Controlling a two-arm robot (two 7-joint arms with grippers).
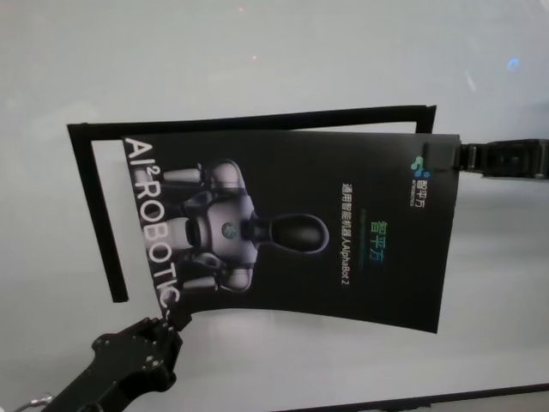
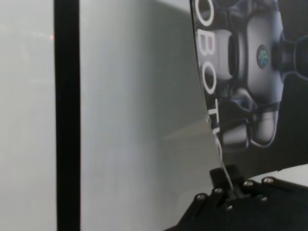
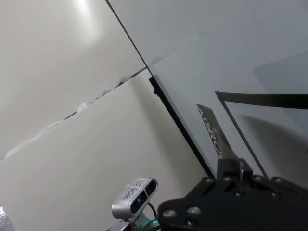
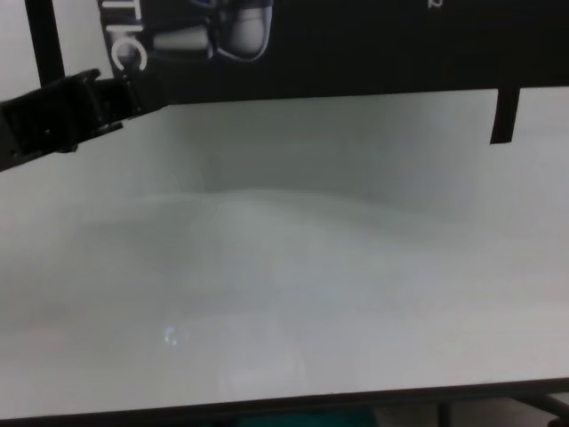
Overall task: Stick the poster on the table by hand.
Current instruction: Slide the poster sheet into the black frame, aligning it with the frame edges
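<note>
While the poster [image 1: 292, 232] hangs curved above the white worktop [image 1: 257, 77] inside the black tape outline [image 1: 94, 206], left gripper [image 1: 176, 319] jaws clamp its near-left corner and right gripper [image 1: 456, 156] jaws clamp its far-right corner.

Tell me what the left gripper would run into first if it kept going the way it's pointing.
The left gripper already pinches the poster at its near-left corner, so the poster itself. Beyond that lies the black strip on the table, though depth is unclear.
</note>
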